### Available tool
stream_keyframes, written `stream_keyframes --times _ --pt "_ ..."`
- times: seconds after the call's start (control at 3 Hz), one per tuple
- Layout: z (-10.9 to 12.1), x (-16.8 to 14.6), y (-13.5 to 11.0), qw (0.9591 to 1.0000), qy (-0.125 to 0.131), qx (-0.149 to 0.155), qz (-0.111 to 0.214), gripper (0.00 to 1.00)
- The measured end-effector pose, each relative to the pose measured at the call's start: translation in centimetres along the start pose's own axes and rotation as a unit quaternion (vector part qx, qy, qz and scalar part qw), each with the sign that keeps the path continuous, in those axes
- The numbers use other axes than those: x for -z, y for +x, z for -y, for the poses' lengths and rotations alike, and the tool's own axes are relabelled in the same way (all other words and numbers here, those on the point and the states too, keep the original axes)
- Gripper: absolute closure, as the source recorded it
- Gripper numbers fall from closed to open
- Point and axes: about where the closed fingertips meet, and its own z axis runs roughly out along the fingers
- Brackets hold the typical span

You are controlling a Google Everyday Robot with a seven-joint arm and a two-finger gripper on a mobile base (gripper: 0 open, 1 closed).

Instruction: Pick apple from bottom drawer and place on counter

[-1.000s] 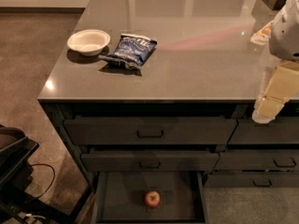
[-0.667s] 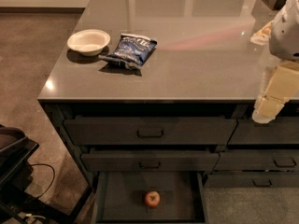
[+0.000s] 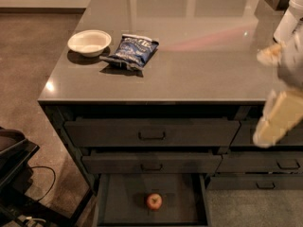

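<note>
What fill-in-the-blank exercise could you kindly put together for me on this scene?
1. The apple rests on the floor of the bottom drawer, which stands ____.
2. On the counter, seen in the camera view, the white bowl sits to the ____ of the blue chip bag.
3. The gripper hangs at the view's ____ edge, well apart from the apple.

Missing words: open; left; right.

apple (image 3: 153,201) in bottom drawer (image 3: 124,196); claw (image 3: 276,122) far right
</note>
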Motion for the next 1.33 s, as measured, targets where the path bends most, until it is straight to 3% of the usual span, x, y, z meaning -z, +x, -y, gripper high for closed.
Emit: stream_keyframes --times 0.33,0.67,1.0,1.33 --pt "-4.1 -3.3 1.6 0.9969 0.0 -0.056 0.055 0.0" --pt "-7.7 -10.5 3.0 0.9875 -0.029 -0.111 0.108 0.0" --pt "-9.0 -13.3 4.2 0.9849 -0.028 -0.132 0.107 0.0" --pt "-8.7 -12.6 3.9 0.9856 -0.027 -0.127 0.107 0.0"
